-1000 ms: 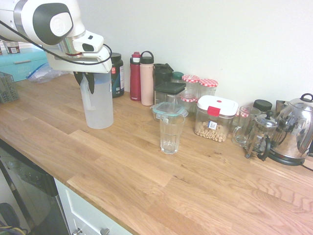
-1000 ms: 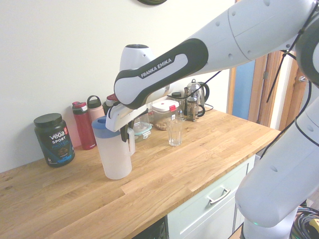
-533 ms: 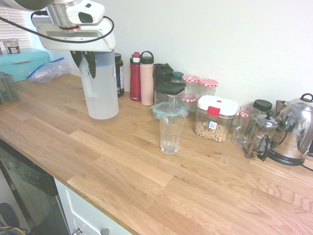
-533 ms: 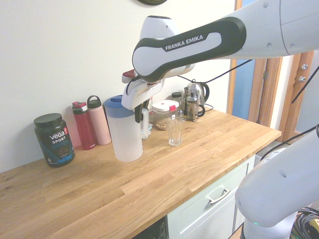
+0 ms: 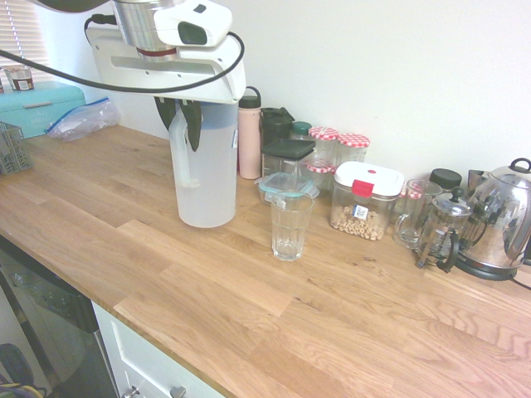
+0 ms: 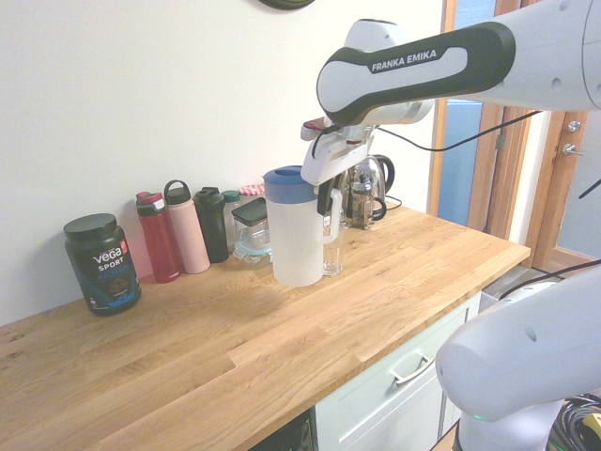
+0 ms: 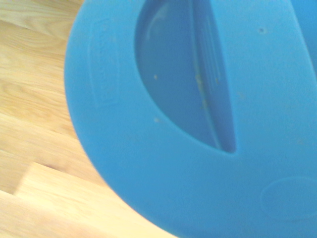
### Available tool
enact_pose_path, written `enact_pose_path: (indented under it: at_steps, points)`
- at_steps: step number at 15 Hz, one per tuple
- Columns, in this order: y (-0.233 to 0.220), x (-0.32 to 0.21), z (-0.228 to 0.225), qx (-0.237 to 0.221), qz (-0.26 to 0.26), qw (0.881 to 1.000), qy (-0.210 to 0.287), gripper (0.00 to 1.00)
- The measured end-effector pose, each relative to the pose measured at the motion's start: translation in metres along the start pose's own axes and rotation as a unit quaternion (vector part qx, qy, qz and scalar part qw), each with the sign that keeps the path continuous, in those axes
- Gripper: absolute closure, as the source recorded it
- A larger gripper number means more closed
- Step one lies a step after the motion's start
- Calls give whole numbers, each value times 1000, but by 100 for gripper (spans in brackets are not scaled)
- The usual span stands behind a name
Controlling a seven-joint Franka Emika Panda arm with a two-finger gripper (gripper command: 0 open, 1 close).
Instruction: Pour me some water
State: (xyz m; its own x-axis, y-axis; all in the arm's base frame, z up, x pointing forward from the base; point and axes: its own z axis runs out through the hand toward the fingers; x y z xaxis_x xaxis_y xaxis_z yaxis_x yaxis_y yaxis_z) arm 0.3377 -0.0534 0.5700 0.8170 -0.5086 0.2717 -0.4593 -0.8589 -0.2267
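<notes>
So the gripper (image 5: 189,124) is clamped on the handle of the jug (image 5: 204,174), holding it upright just off the desk (image 5: 249,282). The water (image 5: 203,203) sits in the jug's lower part. Landmark is the drinking glass (image 5: 290,225): the jug hangs close beside it, and the kettle (image 5: 498,220) and French press (image 5: 442,230) are well apart on the glass's far side. In the wrist view the blue lid (image 7: 198,124) takes up most of the picture.

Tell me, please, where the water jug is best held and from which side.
By the side handle, from above, as the gripper does: it is shut on the handle of the jug just under the blue lid. The body looks too wide and smooth for the fingers, and the jug hangs upright this way.
</notes>
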Motion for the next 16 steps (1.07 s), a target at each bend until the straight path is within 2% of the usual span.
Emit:
enact_pose_path:
  at_steps: [5, 10, 16]
  points:
    - [62, 5, -6, -3, 48, 999, 8, 100]
    - [56, 4, -6, -8, 41, 999, 9, 100]
    - [95, 17, -11, -18, 83, 996, 30, 100]
